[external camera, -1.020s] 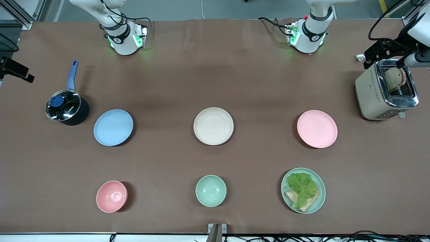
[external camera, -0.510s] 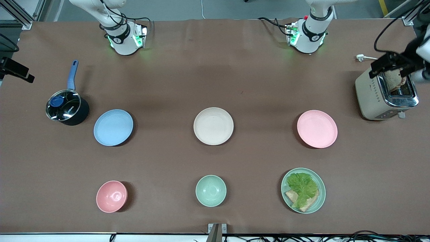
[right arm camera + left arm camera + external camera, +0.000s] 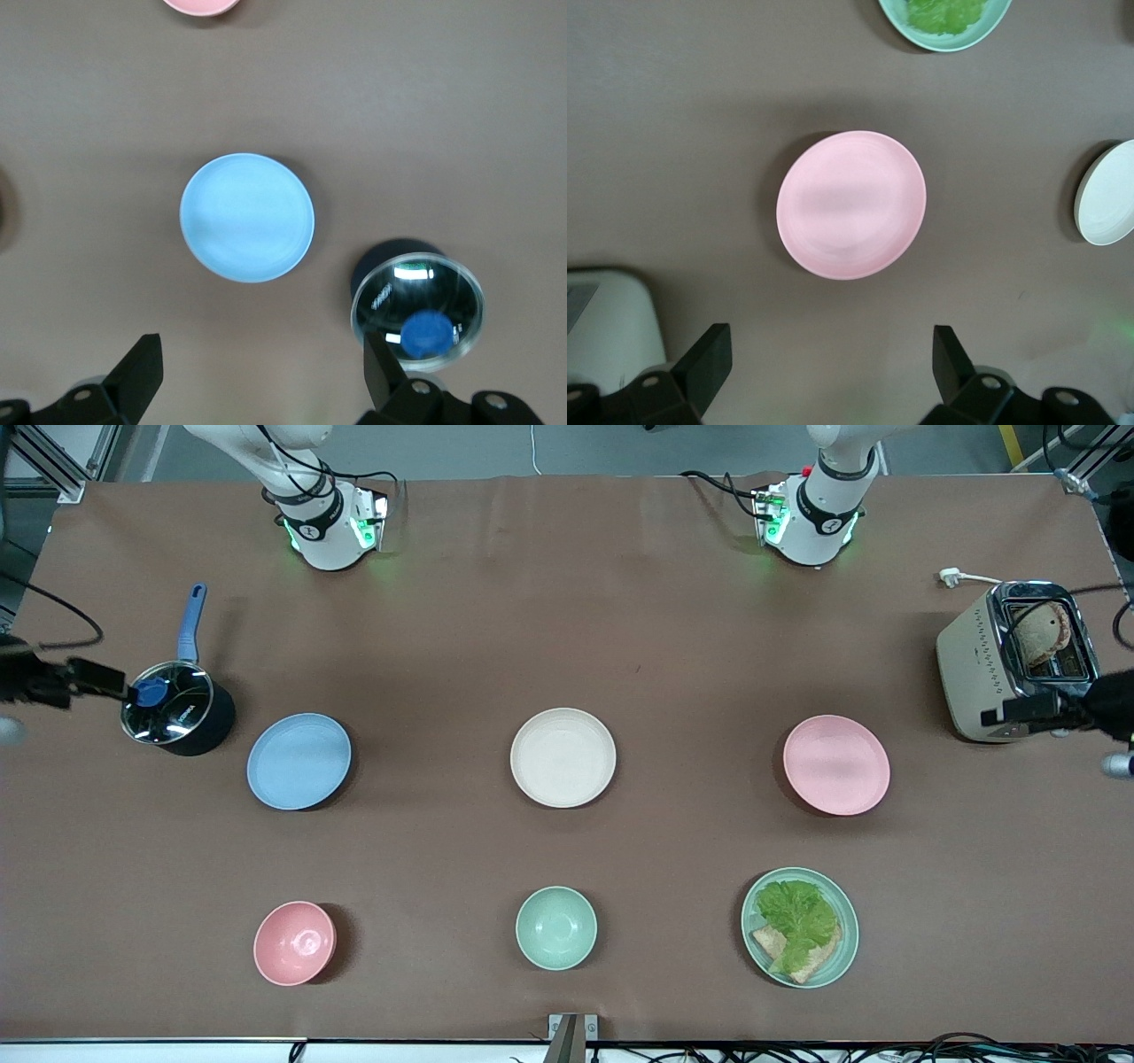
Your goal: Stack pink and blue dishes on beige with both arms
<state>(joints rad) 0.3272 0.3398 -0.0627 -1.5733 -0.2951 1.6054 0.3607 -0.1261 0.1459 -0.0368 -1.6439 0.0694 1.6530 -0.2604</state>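
The pale blue plate [image 3: 299, 761] lies toward the right arm's end of the table, the beige plate [image 3: 563, 757] at the middle, and the pale pink plate [image 3: 836, 764] toward the left arm's end. All three sit apart in one row. My left gripper [image 3: 1032, 710] hangs in the air by the toaster; in the left wrist view it [image 3: 831, 363] is open above bare table, short of the pink plate [image 3: 851, 204]. My right gripper [image 3: 89, 677] hovers beside the pot. It [image 3: 261, 367] is open and empty, with the blue plate [image 3: 247, 217] ahead of it.
A dark pot with a glass lid [image 3: 177, 707] stands beside the blue plate. A toaster holding bread [image 3: 1019, 660] stands beside the pink plate. Nearer the front camera are a pink bowl [image 3: 294, 942], a green bowl [image 3: 555, 927] and a green plate with lettuce and bread [image 3: 800, 926].
The left gripper has left the top of the toaster and now hangs lower in view at its end. The right gripper has moved down and closer to the pot. No plate has moved.
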